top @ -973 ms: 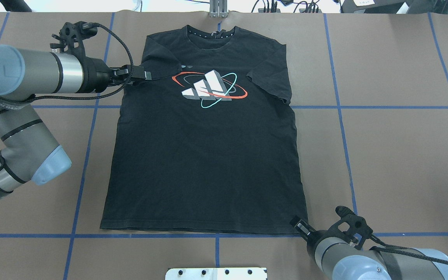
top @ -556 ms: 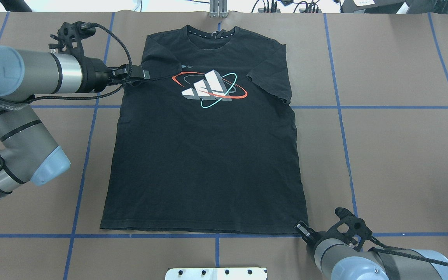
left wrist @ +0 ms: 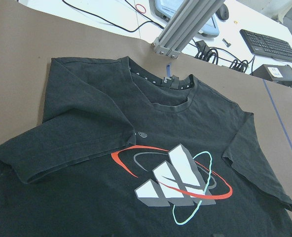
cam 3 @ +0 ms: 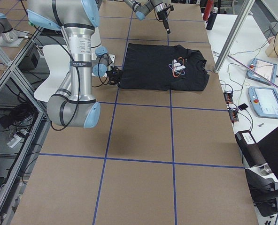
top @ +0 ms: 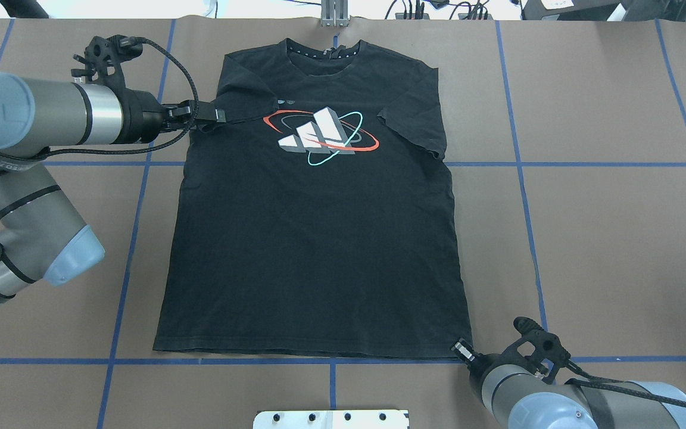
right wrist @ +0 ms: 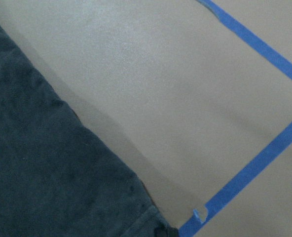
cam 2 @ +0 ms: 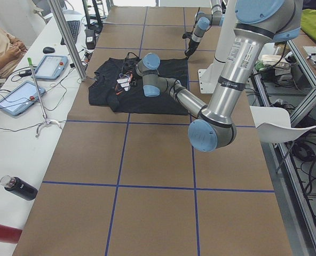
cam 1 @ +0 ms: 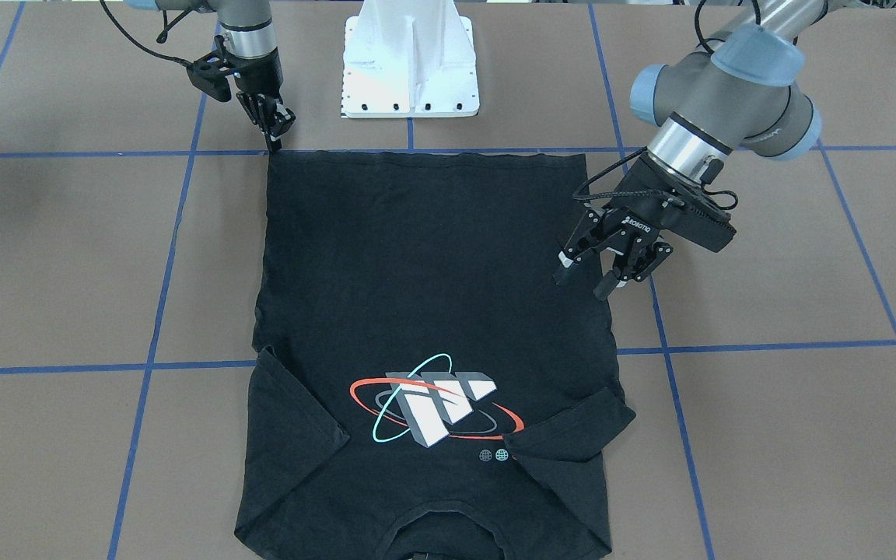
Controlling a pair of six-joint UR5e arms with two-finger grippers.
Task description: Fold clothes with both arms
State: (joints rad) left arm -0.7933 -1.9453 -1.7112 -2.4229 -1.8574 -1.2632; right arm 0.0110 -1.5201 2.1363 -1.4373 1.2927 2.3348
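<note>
The black T-shirt (top: 319, 250) is lying flat and logo up in the middle of the brown table (top: 605, 238), with both sleeves folded in over the chest. The left arm (top: 51, 116) is reaching in at the shirt's side edge near one folded sleeve, and the left pincer (cam 1: 580, 285) is hanging wide and empty. The right pincer (cam 1: 274, 141) is pointing down at a hem corner, its fingers looking narrow and drawn together.

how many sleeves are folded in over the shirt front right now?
2. One sleeve on the robot's left, beside the logo; the other sleeve on the robot's right. Both lie on the T-shirt.
</note>
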